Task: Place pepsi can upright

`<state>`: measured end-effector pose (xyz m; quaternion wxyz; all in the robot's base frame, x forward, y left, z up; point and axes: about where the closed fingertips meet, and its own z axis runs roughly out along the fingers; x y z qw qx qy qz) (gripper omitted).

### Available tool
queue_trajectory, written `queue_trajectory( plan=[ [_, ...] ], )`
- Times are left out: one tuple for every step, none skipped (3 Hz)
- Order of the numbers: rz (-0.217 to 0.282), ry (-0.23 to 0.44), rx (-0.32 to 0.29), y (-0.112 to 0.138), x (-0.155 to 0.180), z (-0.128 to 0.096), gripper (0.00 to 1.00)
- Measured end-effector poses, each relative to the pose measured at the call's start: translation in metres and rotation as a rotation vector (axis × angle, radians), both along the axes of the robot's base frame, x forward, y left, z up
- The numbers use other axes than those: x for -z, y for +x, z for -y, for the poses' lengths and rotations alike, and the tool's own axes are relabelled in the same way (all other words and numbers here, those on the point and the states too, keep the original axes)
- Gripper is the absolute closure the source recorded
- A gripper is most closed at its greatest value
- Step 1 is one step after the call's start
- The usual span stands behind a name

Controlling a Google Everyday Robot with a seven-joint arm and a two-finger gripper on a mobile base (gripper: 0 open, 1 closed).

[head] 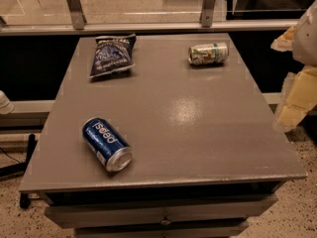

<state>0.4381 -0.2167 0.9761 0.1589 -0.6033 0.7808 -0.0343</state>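
Now, pepsi can (pixel 106 144) lies sideways; gripper (pixel 297 95) far right of it, spread wide. Best clamp across its body, then tip upright.

Grey table (pixel 198 133): pepsi can (pixel 106 144), pale can (pixel 208 53), bag (pixel 113 55)

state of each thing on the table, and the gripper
pepsi can: on its side, near left, not yet upright
white-and-green can: on its side, far right
chip bag: lying flat, far left
gripper: at the right edge of view, clear of both cans
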Motion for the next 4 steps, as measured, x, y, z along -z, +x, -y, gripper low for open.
queue_trajectory(
  plan=[
    [0.0, 0.0, 0.0, 0.0, 0.0, 0.0, 0.0],
    [0.014, 0.006, -0.034, 0.006, -0.003, -0.01, 0.0],
    [0.033, 0.059, -0.048, 0.025, 0.002, -0.06, 0.0],
    [0.007, 0.171, 0.013, 0.042, 0.016, -0.122, 0.0]
  ],
)
